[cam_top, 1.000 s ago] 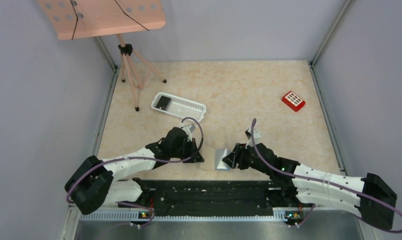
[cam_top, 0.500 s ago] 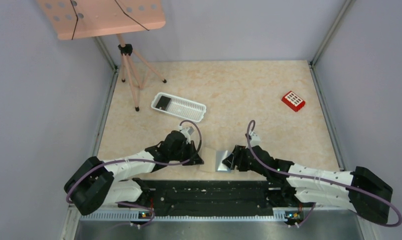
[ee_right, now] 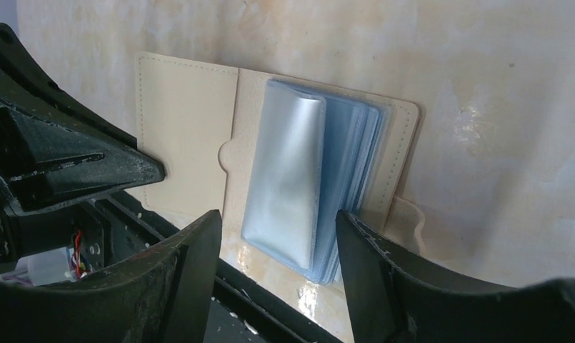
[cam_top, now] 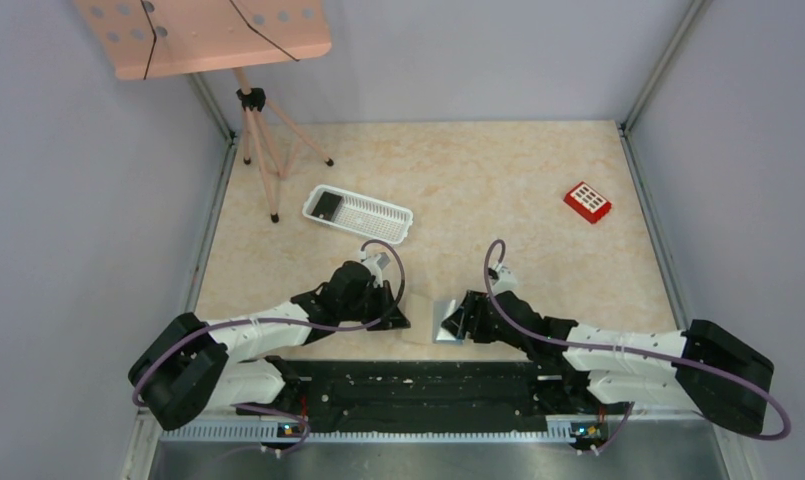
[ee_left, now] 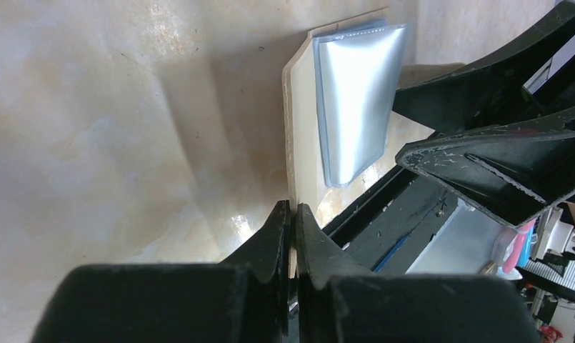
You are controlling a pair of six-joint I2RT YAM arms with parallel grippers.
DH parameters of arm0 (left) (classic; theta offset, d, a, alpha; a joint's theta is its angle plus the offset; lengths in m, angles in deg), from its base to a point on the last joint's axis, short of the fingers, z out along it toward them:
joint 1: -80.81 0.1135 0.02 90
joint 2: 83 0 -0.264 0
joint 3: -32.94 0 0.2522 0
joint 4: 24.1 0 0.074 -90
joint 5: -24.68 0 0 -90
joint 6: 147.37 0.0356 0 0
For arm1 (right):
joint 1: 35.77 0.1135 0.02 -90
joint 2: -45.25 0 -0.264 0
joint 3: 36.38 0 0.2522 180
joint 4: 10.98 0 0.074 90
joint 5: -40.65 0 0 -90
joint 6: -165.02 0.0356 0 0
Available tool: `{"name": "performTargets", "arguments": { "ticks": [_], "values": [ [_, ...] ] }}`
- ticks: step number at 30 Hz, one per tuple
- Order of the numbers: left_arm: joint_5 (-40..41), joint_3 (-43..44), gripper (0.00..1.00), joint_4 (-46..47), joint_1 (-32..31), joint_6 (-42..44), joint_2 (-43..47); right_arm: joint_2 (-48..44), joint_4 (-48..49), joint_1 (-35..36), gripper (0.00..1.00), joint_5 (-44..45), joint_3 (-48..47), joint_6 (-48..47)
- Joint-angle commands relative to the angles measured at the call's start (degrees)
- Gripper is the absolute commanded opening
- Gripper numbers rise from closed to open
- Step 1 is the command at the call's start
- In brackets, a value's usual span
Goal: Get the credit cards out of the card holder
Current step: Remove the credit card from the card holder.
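Setting: pale marbled beige bench enclosed by plain lilac-grey walls, seen from above, with two black-and-white robot arms reaching in from the 6 o'clock edge.

Card holder: the card holder lies opened flat on the bench close to the 6 o'clock edge, between the two arms.

Inside of holder: cream flap with stitched edges and a small rounded notch. Beside it sits a stack of clear blue-tinted plastic sleeves, the top one bulging upward.

Left end effector: the left end effector has its two black fingers pinched almost together on the thin edge of the cream flap, at the holder's 9 o'clock side.

Right end effector: the right end effector is spread wide at the holder's 3 o'clock side. One finger sits on each side of the sleeve stack's near end, and it grips nothing.

Basket: white slotted basket at 11 o'clock from the holder, well apart, with a small dark item in its left end.

Red box: small red box with white squares on top, at 2 o'clock from the holder, far off.

Stand: pink perforated board on a pink tripod in the far corner at 11 o'clock.

Writing: any print on the sleeves, the red box or the dark item is too small or blurred to read.
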Motion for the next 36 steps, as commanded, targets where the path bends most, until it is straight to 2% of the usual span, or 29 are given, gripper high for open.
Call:
{"name": "performTargets", "arguments": {
  "ticks": [1, 13, 22, 25, 28, 30, 34, 36],
  "values": [
    [-0.4, 0.1, 0.03, 2.9, -0.4, -0.3, -0.1, 2.6, 4.7, -0.5, 0.60, -1.4, -1.0, 0.7],
    [0.0, -0.6, 0.03, 3.7, -0.8, -0.9, -0.2, 6.0, 19.5, -0.6, 0.58, -9.3, -1.6, 3.1],
    [0.4, -0.9, 0.05, 4.3, -0.9, -2.0, -0.9, 10.6, 26.7, -0.5, 0.44, -14.1, -1.3, 2.7],
    [0.6, -1.0, 0.08, 4.5, -0.9, -2.6, -1.0, 12.6, 29.5, -0.5, 0.43, -16.2, -1.4, 2.4],
    [0.9, -1.2, 0.09, 4.1, -0.9, -2.8, -0.7, 11.3, 25.8, -0.5, 0.48, -15.4, -2.5, 0.9],
    [1.0, -1.3, 0.09, 3.9, -0.9, -2.8, -0.3, 8.6, 19.0, -0.5, 0.54, -11.9, -3.4, -0.5],
    [1.4, -1.7, 0.09, 3.7, -0.9, -2.7, 0.2, 1.9, 3.6, -0.6, 0.60, -3.1, -4.0, -0.6],
    [1.4, -1.7, 0.09, 3.6, -0.9, -2.5, 0.2, -1.6, 0.9, -0.5, 0.62, -1.0, -2.8, 0.0]
  ]
}}
